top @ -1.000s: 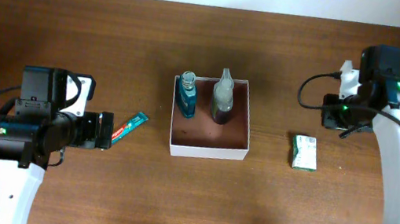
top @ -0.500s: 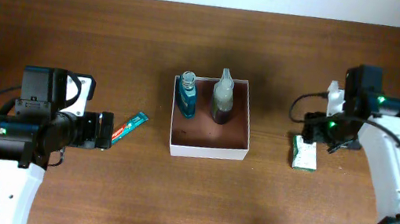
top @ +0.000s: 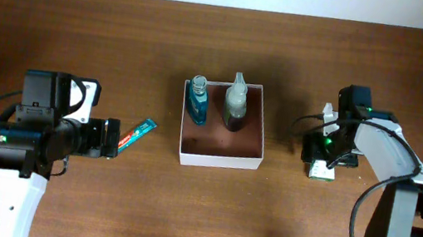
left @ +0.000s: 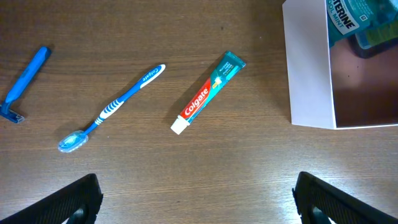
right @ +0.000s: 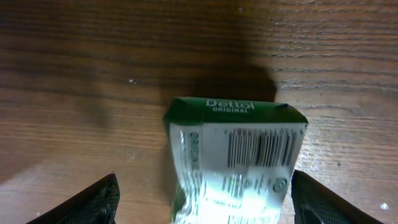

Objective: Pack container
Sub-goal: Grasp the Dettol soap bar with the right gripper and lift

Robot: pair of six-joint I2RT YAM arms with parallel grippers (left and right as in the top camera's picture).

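The left claw (top: 110,139) hung spread wide over the table (top: 262,227), with nothing between its fingers. Its wrist view showed a blue razor (left: 22,87), then a blue-and-white toothbrush (left: 115,106), then a Colgate toothpaste tube (left: 208,93), all lying flat and apart. The container (top: 218,159) sat mid-table, near the tube's right, with a blue bottle (top: 197,104) and a clear dark-bottomed bottle (top: 235,105) standing along its far wall. Further right, the right claw (right: 205,202) was spread, one finger on either side of a green Dettol carton (right: 236,149) lying on the table.
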